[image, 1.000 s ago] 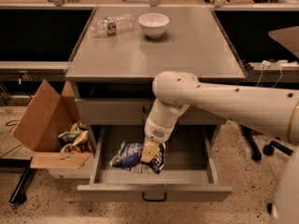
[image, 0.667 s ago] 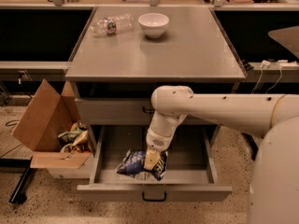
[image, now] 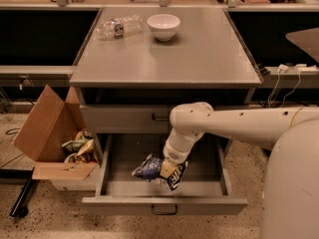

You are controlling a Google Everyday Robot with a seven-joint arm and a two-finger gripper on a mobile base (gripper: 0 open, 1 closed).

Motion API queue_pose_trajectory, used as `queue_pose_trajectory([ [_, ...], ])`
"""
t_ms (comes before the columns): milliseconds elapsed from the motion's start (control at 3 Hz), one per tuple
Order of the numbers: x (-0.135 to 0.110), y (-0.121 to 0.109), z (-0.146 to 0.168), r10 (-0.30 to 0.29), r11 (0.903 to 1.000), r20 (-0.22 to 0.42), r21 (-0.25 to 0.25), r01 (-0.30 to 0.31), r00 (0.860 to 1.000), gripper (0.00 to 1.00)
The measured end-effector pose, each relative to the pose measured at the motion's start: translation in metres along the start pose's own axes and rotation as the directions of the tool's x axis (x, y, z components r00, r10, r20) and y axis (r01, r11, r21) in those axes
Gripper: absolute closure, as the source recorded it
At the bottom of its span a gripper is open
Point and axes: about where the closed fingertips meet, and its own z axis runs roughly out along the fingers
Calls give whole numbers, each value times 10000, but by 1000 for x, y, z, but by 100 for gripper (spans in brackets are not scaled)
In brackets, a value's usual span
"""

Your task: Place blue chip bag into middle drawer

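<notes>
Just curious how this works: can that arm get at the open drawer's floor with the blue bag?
Probably yes. The middle drawer stands pulled open, and the gripper hangs inside its opening, its fingers around the blue chip bag; nothing visible lies beneath them.

The white robot arm (image: pixel 239 123) reaches down into the open wide grey metal middle drawer (image: pixel 164 205); its gripper (image: pixel 167 170) is inside, against the crumpled navy-blue foil chip bag (image: pixel 147 169); the grey drawer front above (image: pixel 124 119) is closed; on the grey counter (image: pixel 199 59) a white bowl (image: pixel 164 26) stands beside a lying clear plastic bottle (image: pixel 117 27); an open cardboard box (image: pixel 45 128) sits on the floor to the left.
</notes>
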Motion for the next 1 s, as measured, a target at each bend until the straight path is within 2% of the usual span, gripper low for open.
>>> queue_pose_trajectory([
  [333, 4, -11, 4, 368, 9981, 288, 486, -381, 9989, 37],
  [667, 4, -16, 6, 482, 9965, 497, 653, -514, 9976, 14],
  [1000, 4, -21, -3, 558, 9941, 943, 873, -641, 9940, 0],
])
